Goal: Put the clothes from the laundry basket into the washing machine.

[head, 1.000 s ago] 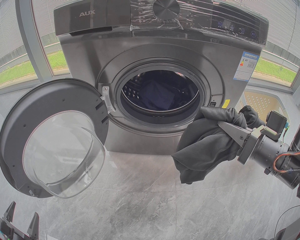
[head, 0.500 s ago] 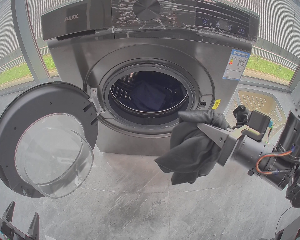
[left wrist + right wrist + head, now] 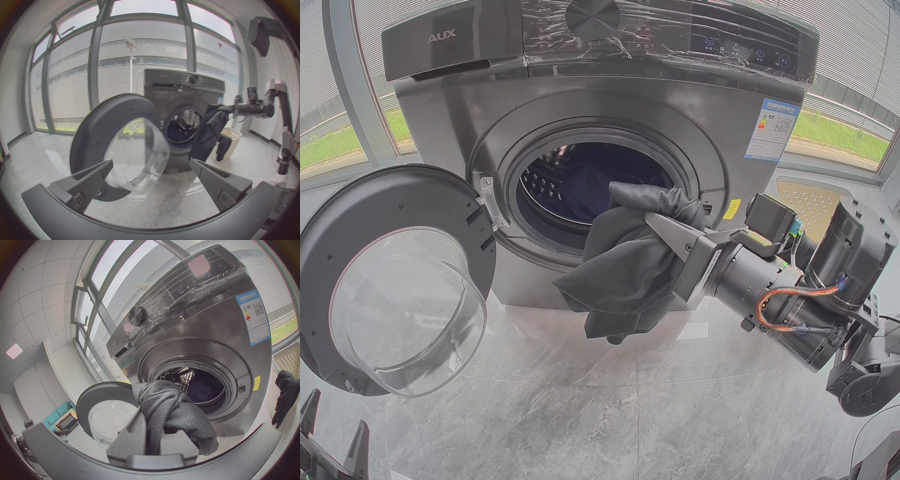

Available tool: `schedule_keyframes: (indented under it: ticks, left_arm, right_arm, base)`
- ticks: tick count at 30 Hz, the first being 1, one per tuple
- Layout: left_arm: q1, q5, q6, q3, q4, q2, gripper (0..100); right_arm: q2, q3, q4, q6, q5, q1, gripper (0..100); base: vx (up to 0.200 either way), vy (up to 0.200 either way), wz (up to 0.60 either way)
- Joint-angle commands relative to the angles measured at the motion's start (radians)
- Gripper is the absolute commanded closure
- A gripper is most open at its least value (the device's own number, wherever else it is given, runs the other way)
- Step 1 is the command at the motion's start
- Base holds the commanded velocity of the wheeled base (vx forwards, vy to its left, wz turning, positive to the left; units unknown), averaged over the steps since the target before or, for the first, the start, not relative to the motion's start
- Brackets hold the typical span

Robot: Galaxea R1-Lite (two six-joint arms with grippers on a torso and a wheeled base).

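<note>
A grey washing machine [image 3: 594, 100] stands ahead with its round door [image 3: 394, 275] swung open to the left. Dark clothes [image 3: 594, 181] lie inside the drum. My right gripper [image 3: 659, 222] is shut on a dark grey garment [image 3: 625, 269], which hangs in front of the drum opening's lower right rim. In the right wrist view the garment [image 3: 168, 408] drapes over the fingers, with the drum opening [image 3: 193, 390] just beyond. The beige laundry basket [image 3: 819, 203] sits right of the machine, a dark garment [image 3: 286, 393] hanging over its edge. My left gripper [image 3: 150, 172] is open, low at the left.
The open door [image 3: 115, 131] with its clear bowl juts out over the grey tiled floor [image 3: 600, 406] on the left. Windows run behind the machine. The floor in front of the machine is bare.
My right arm has carried the dark grey garment left and forward, from beside the basket to the drum opening. The head view shifted between the first two frames. The left gripper has stayed low.
</note>
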Motion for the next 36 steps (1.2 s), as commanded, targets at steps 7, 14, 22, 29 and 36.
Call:
schedule_keyframes:
  ticks: [7,14,22,29,36]
  left_arm:
    - [-0.022,-0.393,0.036,-0.095,-0.207,0.559,0]
    - [-0.179,-0.398,0.032,-0.103,-0.478,0.886,0]
    - [-0.315,-0.390,0.017,-0.136,-0.771,1.265,0]
    - [-0.377,-0.389,0.017,-0.155,-0.917,1.443,0]
    - [-0.395,-0.392,0.013,-0.247,-0.928,1.550,0]
  right_arm:
    - [0.141,-0.114,-0.026,0.039,-0.056,-0.032,100]
    - [0.164,-0.194,-0.034,0.070,-0.079,-0.026,100]
    - [0.164,-0.188,-0.035,0.072,-0.054,-0.014,100]
    - [0.164,-0.195,-0.055,0.070,-0.043,-0.003,100]
    - [0.161,-0.188,-0.055,0.069,-0.045,0.000,100]
  base:
    - [0.000,0.000,0.00]
    - [0.000,0.000,0.00]
    - [0.000,0.000,0.00]
    - [0.000,0.000,0.00]
    - [0.000,0.000,0.00]
